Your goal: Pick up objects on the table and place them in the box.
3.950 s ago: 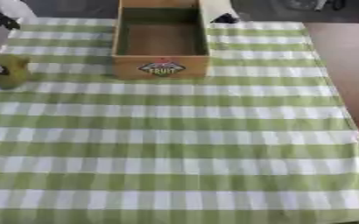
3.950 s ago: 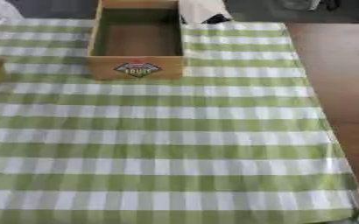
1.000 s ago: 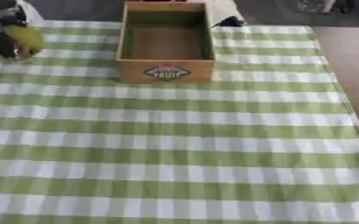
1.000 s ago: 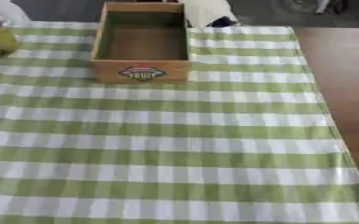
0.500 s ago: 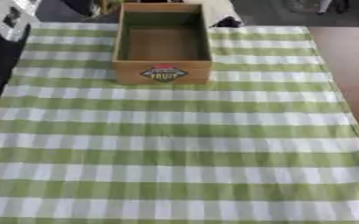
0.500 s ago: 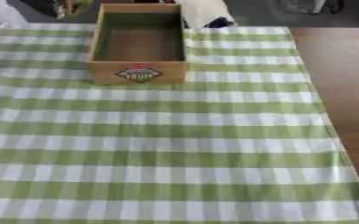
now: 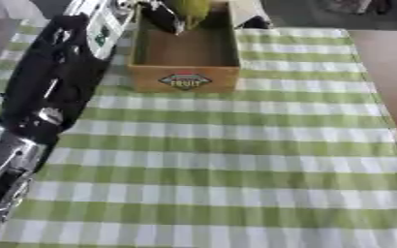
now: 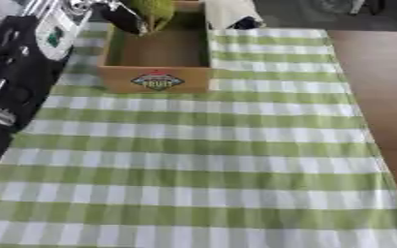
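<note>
My left arm (image 7: pixel 53 72) stretches up the left side of the view to the wooden box (image 7: pixel 185 81) with the "FRUIT" label at the far end of the table. My left hand (image 7: pixel 161 14) hangs over the box's far left corner, its dark fingers curled round a yellow-green object (image 7: pixel 190 9). The object hangs above the box's inside, near its back wall. The box floor (image 7: pixel 189 48) shows bare brown. My right hand shows in no view.
A green-and-white checked cloth (image 7: pixel 227 160) covers the table. Bare brown table (image 7: pixel 392 63) runs along the right edge. A white and black thing (image 8: pixel 232 14) lies just behind the box's far right corner.
My left arm has swung from the table's far left edge to above the box, carrying the yellow-green object with it. The arm now fills the views' left side.
</note>
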{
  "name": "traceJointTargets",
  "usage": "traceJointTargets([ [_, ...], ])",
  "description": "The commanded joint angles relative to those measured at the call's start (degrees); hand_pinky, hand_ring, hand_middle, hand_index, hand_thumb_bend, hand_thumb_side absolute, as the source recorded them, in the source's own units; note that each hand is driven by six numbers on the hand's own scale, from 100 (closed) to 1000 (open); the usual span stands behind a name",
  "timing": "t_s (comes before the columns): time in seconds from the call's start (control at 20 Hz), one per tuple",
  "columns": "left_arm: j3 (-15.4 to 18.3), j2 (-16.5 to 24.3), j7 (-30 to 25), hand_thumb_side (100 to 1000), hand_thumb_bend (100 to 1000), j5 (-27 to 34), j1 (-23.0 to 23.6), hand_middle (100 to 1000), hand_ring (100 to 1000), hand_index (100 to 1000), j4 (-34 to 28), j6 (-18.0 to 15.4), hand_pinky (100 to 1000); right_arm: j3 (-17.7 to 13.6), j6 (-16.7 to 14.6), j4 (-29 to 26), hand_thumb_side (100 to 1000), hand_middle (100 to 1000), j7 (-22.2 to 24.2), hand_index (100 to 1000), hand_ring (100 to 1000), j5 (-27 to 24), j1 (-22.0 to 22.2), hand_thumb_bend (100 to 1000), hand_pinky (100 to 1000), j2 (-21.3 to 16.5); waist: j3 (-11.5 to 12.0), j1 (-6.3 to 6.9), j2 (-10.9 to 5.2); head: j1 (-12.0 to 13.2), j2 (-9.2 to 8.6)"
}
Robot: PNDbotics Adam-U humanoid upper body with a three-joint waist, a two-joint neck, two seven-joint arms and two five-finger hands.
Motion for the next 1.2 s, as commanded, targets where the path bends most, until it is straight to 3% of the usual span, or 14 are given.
traceJointTargets([
  [0.05, 1.0, -0.7, 3.3, 102, 100, -2.6, -2.0, 280, 413, 383, 2.1, 0.2, 359, 0.0, -0.1, -1.3, 584, 627, 0.3, 811, 754, -0.6, -1.1, 100, 931, -0.2, -0.3, -0.1, -0.87, 0.5, -0.67],
  [0.35, 2.0, -1.3, 8.6, 100, 100, -9.1, -1.7, 318, 441, 411, 6.6, 2.0, 397, 0.1, 0.0, -1.4, 585, 627, 0.5, 813, 755, -1.0, -1.2, 100, 934, 0.1, -0.6, 0.12, -0.19, 0.4, -0.55],
  [0.55, 2.4, -1.6, 11.3, 100, 100, -11.0, -1.5, 406, 471, 458, 8.3, 3.7, 436, 0.1, 0.0, -1.4, 585, 626, 0.7, 813, 755, -1.2, -1.2, 100, 935, 0.2, -0.7, 0.15, 0.09, 0.3, -0.72],
  [0.65, 2.3, -1.7, 11.5, 100, 115, -11.3, -1.5, 462, 525, 580, 8.8, 3.7, 506, 0.1, 0.0, -1.4, 585, 626, 0.8, 813, 756, -1.3, -1.1, 100, 935, 0.3, -0.8, 0.17, 0.15, 0.2, -0.78],
  [0.7, 2.2, -1.7, 11.3, 100, 157, -11.3, -1.4, 521, 587, 700, 8.9, 3.5, 570, 0.1, 0.0, -1.4, 586, 626, 0.8, 813, 756, -1.3, -1.1, 100, 936, 0.3, -0.8, 0.19, 0.17, 0.2, -0.82],
  [0.75, 2.1, -1.6, 10.7, 100, 177, -11.4, -1.4, 572, 630, 761, 9.0, 3.2, 615, 0.0, 0.0, -1.4, 586, 626, 0.8, 813, 756, -1.4, -1.0, 100, 936, 0.3, -0.8, 0.2, 0.18, 0.1, -0.88],
  [0.8, 2.1, -1.6, 10.2, 100, 242, -11.4, -1.3, 702, 745, 878, 9.1, 2.8, 694, 0.0, 0.0, -1.4, 585, 626, 0.8, 814, 756, -1.4, -1.0, 100, 936, 0.3, -0.8, 0.21, 0.18, 0.0, -0.9],
  [0.85, 2.0, -1.5, 9.6, 175, 327, -11.4, -1.3, 804, 824, 943, 9.0, 2.3, 765, 0.0, 0.0, -1.4, 585, 626, 0.8, 814, 756, -1.4, -0.9, 100, 936, 0.3, -0.8, 0.22, 0.17, -0.2, -0.89],
  [0.9, 2.1, -1.4, 9.3, 317, 407, -11.4, -1.3, 856, 873, 976, 8.9, 1.8, 817, -0.1, 0.0, -1.4, 585, 626, 0.8, 814, 756, -1.4, -0.9, 100, 936, 0.3, -0.8, 0.23, 0.17, -0.3, -0.87],
  [0.95, 2.2, -1.3, 9.1, 489, 504, -11.5, -1.2, 895, 932, 1000, 8.7, 1.4, 898, -0.1, 0.0, -1.3, 586, 626, 0.8, 814, 756, -1.4, -0.9, 100, 937, 0.3, -0.8, 0.25, 0.16, -0.4, -0.86],
  [1.0, 2.3, -1.1, 9.1, 591, 576, -11.6, -1.2, 891, 960, 1000, 8.5, 0.9, 948, -0.1, 0.0, -1.3, 585, 626, 0.9, 814, 757, -1.4, -0.8, 100, 937, 0.3, -0.8, 0.27, 0.15, -0.5, -0.83],
  [1.1, 3.0, -0.9, 9.3, 660, 558, -11.5, -1.1, 875, 962, 979, 8.4, -0.4, 956, -0.1, 0.1, -1.3, 586, 626, 0.9, 814, 757, -1.4, -0.8, 100, 937, 0.3, -0.8, 0.3, 0.11, -0.6, -0.81],
  [1.2, 4.0, -0.5, 10.3, 670, 519, -10.3, -0.9, 859, 952, 963, 8.1, -0.5, 944, -0.2, 0.1, -1.3, 585, 626, 0.9, 814, 757, -1.4, -0.7, 100, 937, 0.2, -0.7, 0.33, 0.06, -0.8, -0.75],
])
